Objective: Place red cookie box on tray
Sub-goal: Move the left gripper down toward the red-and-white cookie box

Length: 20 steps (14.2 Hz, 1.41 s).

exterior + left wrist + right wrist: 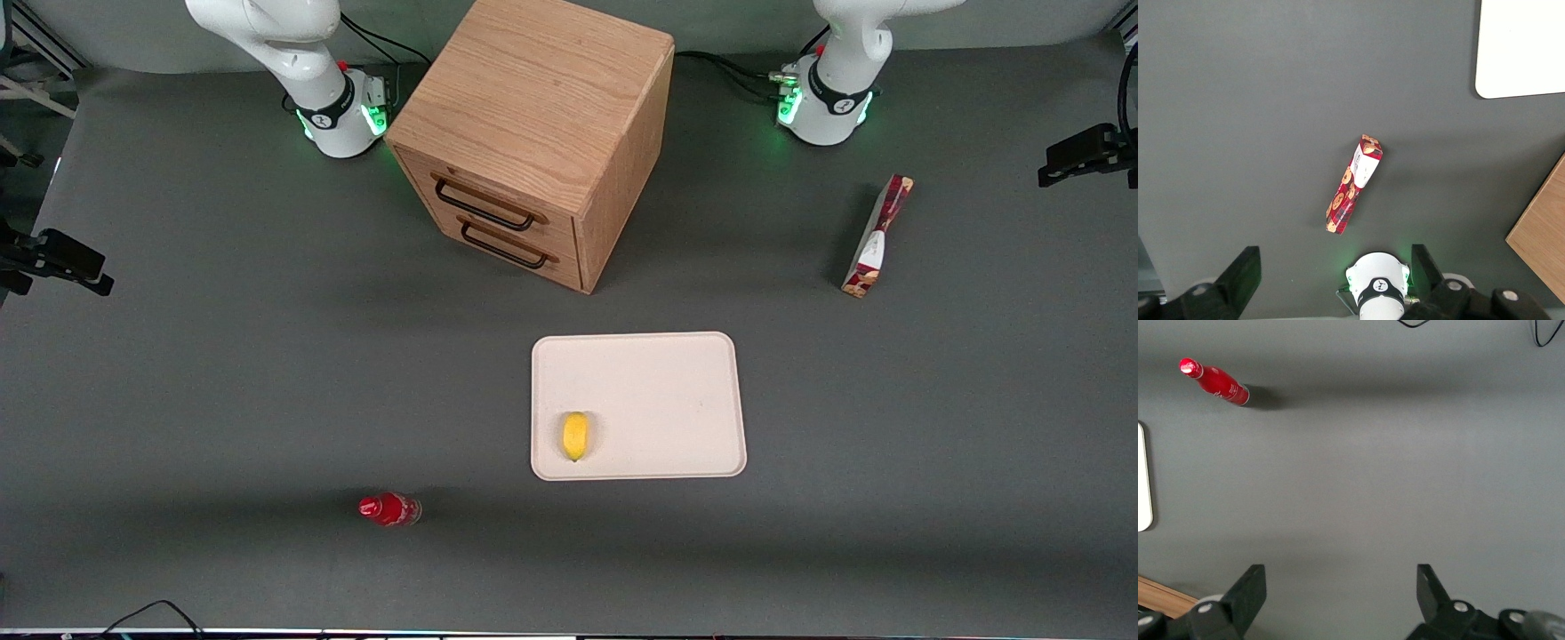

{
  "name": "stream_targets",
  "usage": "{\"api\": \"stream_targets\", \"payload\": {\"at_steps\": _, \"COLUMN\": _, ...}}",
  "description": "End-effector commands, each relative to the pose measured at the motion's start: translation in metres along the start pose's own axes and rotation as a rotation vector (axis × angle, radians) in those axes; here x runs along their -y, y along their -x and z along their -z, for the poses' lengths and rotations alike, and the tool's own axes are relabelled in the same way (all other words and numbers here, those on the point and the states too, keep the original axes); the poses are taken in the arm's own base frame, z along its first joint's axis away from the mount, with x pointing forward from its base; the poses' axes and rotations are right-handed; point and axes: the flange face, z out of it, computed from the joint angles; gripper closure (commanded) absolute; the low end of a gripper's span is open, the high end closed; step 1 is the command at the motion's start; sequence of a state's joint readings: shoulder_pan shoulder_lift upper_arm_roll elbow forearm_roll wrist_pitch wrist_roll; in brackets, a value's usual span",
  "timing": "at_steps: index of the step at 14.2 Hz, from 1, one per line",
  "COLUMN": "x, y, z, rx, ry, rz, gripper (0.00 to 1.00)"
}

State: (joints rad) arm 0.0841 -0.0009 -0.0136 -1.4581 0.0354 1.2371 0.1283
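While I look down through the left wrist camera, the red cookie box [1354,185] stands on one long thin edge on the grey worktop [222,373], a slim dark red carton with cookie pictures along its side and a white patch toward one end. From the front it [877,236] leans a little, well apart from the tray [676,382] and toward the working arm's end of the worktop, farther from the front camera than the tray and close to the working arm's base [827,102]. My claw [1333,273] hangs high over the box, both dark fingers [1241,275] spread wide with nothing between them, and the box sits in the open gap as seen from above without any contact. Counting now: one cookie box, one cream-white tray with rounded corners, one small yellow fruit-like piece [575,436] lying on the tray near its front edge, one red bottle [388,509] lying on its side nearer the front camera, and one wooden cabinet [533,133] with two drawers, each with a dark handle. The wrist view catches only a corner of the tray [1521,50] and a sliver of the cabinet [1541,237]. Printing on the box is too small for me to read, and the claw itself appears at the right edge of the front view, while the rest of the arm is cut off by the frame edge.
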Motion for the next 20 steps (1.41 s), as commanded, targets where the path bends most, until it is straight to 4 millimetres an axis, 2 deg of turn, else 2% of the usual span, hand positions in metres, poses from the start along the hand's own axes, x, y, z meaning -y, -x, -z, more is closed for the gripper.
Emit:
{"api": "stream_targets", "payload": {"at_steps": 1, "x": 0.002, "y": 0.003, "z": 0.002, "rx": 0.046, "ry": -0.008, "rz": 0.026, "gripper": 0.0}}
{"api": "stream_targets", "payload": {"at_steps": 4, "x": 0.004, "y": 0.002, "z": -0.007, "rx": 0.083, "ry": -0.005, "rz": 0.035, "gripper": 0.0}}
{"api": "stream_targets", "payload": {"at_steps": 6, "x": 0.006, "y": -0.003, "z": -0.039, "rx": 0.146, "ry": 0.002, "rz": 0.019, "gripper": 0.0}}
{"api": "stream_targets", "payload": {"at_steps": 7, "x": 0.006, "y": -0.009, "z": -0.062, "rx": 0.181, "ry": 0.002, "rz": 0.006, "gripper": 0.0}}
{"api": "stream_targets", "payload": {"at_steps": 9, "x": 0.004, "y": -0.011, "z": -0.128, "rx": 0.224, "ry": 0.017, "rz": -0.119, "gripper": 0.0}}
{"api": "stream_targets", "payload": {"at_steps": 14, "x": -0.002, "y": 0.018, "z": -0.278, "rx": 0.261, "ry": 0.056, "rz": -0.33, "gripper": 0.0}}
{"api": "stream_targets", "payload": {"at_steps": 17, "x": -0.009, "y": 0.042, "z": -0.343, "rx": 0.25, "ry": 0.062, "rz": -0.383, "gripper": 0.0}}
{"api": "stream_targets", "payload": {"at_steps": 20, "x": -0.015, "y": 0.063, "z": -0.397, "rx": 0.226, "ry": 0.059, "rz": -0.444, "gripper": 0.0}}
